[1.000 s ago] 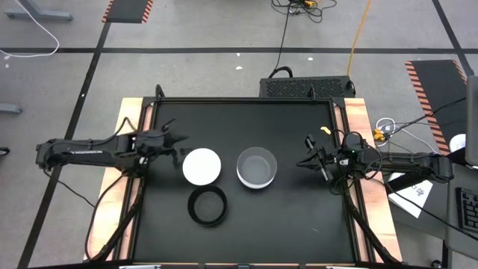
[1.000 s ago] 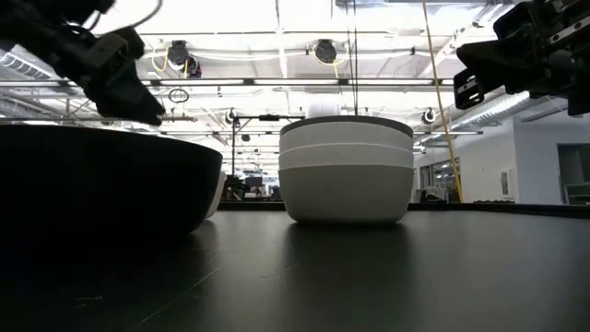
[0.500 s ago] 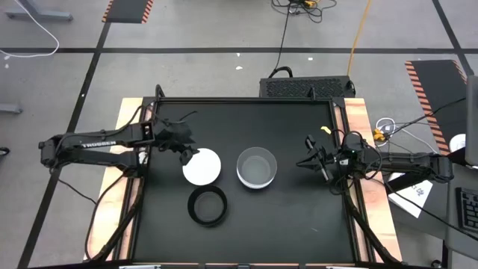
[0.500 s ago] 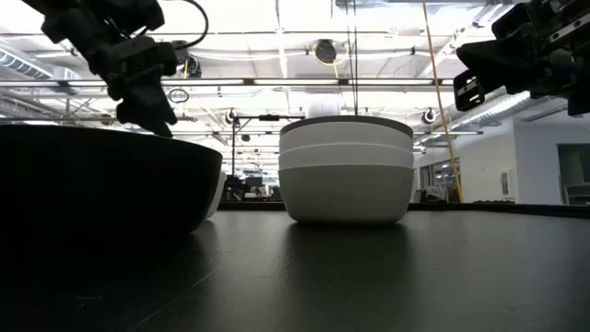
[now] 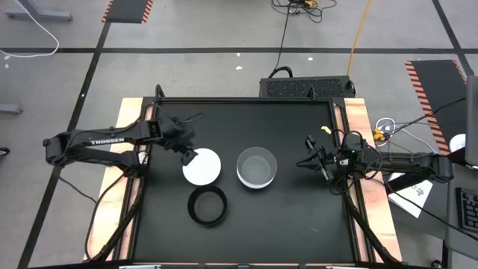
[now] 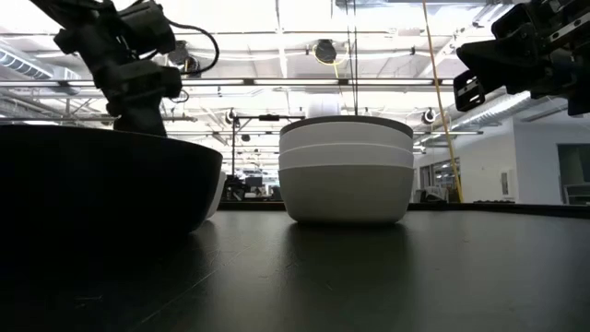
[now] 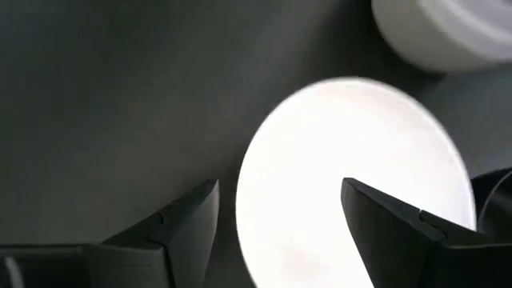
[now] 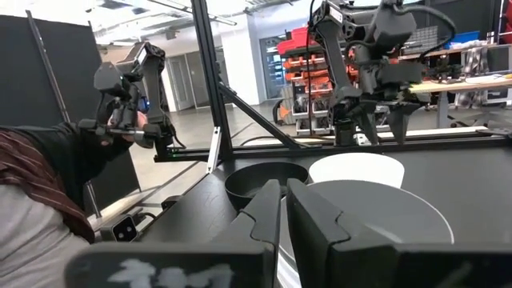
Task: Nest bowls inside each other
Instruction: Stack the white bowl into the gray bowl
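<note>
A single white bowl (image 5: 203, 167) rests on its base on the black table, left of centre. My left gripper (image 5: 189, 155) is open and tipped down over the bowl's far-left rim. In the left wrist view one finger (image 7: 192, 220) stands outside the white bowl (image 7: 352, 184) and the other finger (image 7: 384, 224) over its inside. A stack of nested bowls (image 5: 257, 167) with a grey one on top stands at the centre. The black bowl (image 5: 207, 205) sits nearer the front. My right gripper (image 5: 306, 159) hangs shut at the right, off the stack.
The table has a raised dark frame (image 5: 246, 101) around it. In the right wrist view a person (image 8: 40, 184) sits beyond the table's left side, holding a control arm (image 8: 124, 88). Bare black table lies at the far side and front right.
My left gripper has swung from the table's left side toward the far edge and the right. It has tipped downward and now stands over the white bowl's far-left rim. The bowls and my right arm have kept still.
</note>
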Available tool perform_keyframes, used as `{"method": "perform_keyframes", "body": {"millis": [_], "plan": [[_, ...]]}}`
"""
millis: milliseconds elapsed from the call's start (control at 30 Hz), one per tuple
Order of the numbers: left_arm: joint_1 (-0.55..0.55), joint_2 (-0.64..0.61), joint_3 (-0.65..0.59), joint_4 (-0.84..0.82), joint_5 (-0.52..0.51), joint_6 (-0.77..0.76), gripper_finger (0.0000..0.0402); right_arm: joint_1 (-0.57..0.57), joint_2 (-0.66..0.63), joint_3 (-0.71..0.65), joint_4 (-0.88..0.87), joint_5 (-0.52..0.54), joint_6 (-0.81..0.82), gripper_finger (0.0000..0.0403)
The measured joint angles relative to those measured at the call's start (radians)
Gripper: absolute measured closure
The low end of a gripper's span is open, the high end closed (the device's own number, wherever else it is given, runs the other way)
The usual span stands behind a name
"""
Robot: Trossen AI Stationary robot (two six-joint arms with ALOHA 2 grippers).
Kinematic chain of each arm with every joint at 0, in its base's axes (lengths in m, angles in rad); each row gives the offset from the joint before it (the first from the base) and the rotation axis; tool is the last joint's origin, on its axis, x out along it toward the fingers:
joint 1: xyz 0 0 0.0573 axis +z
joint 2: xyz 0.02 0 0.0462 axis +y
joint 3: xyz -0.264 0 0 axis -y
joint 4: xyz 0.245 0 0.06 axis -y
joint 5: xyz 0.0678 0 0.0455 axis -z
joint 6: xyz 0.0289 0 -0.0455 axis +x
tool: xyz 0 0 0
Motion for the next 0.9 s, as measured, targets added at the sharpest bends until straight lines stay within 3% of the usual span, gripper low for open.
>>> {"method": "perform_keyframes", "body": {"millis": [367,733,900], "plan": [[0.0,0.089,0.0,-0.043,0.05,0.035,0.0135,0.0,0.0,0.0,0.0,0.0,-0.007,0.0385],[0.0,0.15,0.0,-0.004,-0.031,0.038,0.0136,0.0,0.0,0.0,0.0,0.0,-0.005,0.0385],[0.0,0.151,0.0,-0.004,-0.031,0.038,0.017,0.0,0.0,0.0,-0.001,0.0,-0.006,0.0385]]}}
